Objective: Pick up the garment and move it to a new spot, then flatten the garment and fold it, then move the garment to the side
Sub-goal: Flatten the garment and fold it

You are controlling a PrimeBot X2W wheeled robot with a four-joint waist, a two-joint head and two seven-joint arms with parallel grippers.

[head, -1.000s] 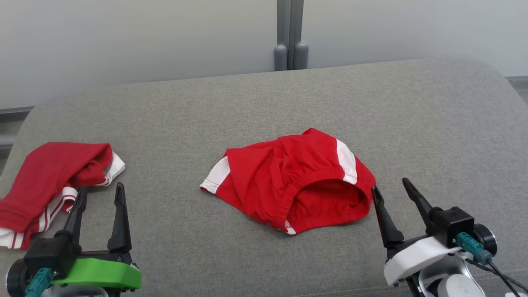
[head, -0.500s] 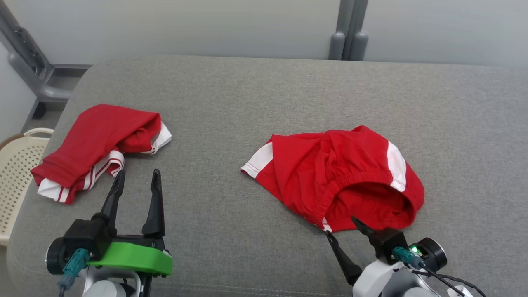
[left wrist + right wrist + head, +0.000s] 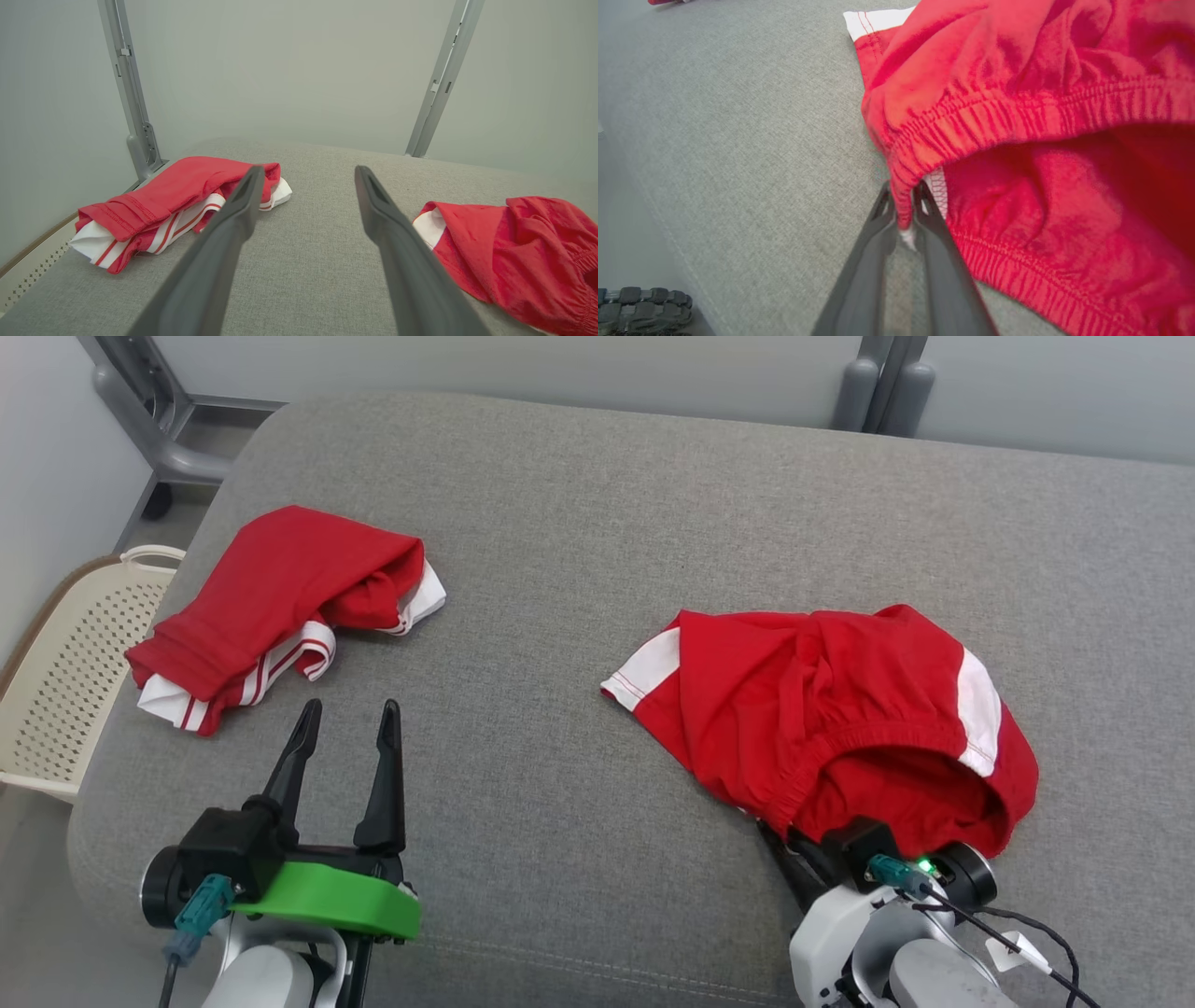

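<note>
Garment (image 3: 840,709) waistband clamped in right pincer (image 3: 903,210); left pincer (image 3: 344,714) released, well apart.

Grey fabric cushion (image 3: 579,523) spans frame.
Red shorts (image 3: 822,709), white side panels, crumpled at 3 o'clock; elastic waistband gapes toward 5 o'clock.
Right end effector (image 3: 792,847) at 5 o'clock, fingertips pinching waistband edge, bases clear of cloth; green light lit on wrist.
Left end effector (image 3: 350,709) at 7 o'clock, fingers spread, over bare cushion.
Second red garment (image 3: 271,597), white striped trim, bunched at 10 o'clock.
Cream perforated basket (image 3: 65,663) at 9 o'clock, beside cushion edge.
Grey metal posts (image 3: 882,378) at 1 o'clock.
</note>
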